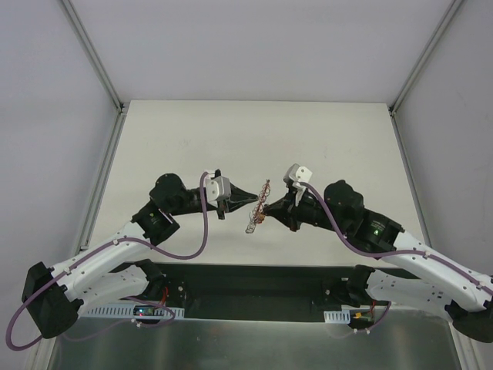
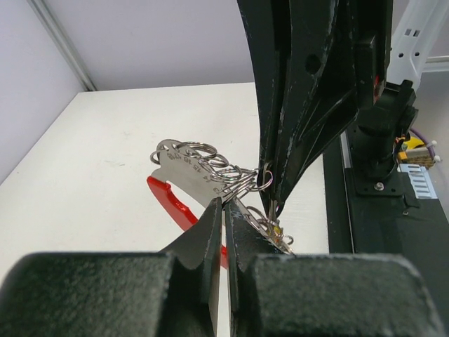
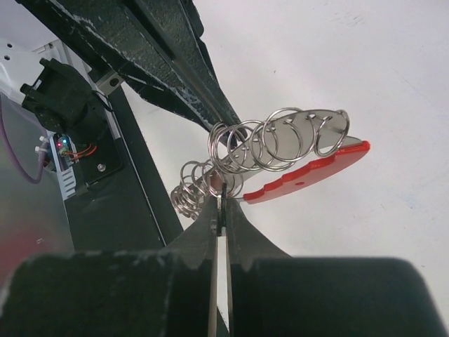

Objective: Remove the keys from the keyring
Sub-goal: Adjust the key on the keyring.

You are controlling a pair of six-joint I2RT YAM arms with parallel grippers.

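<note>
The keyring (image 1: pixel 259 206) hangs in mid-air above the table between both grippers. In the left wrist view it is a pale grey tag (image 2: pixel 184 168) strung with several wire rings, and a red plastic piece (image 2: pixel 170 201) hangs behind it. My left gripper (image 2: pixel 225 205) is shut on the tag's lower edge among the rings. More wire rings with a small brass-coloured bit are just right of those fingertips. My right gripper (image 3: pixel 223 194) is shut on a thin metal part among the rings (image 3: pixel 270 144), below the red piece (image 3: pixel 312 177). The two grippers' tips (image 1: pixel 260 202) nearly touch.
The white table (image 1: pixel 254 139) lies under the hanging keyring, with grey walls on three sides. A black base rail (image 1: pixel 254 281) with both arm mounts runs along the near edge. In the left wrist view the right arm's fingers (image 2: pixel 309 105) come down from above.
</note>
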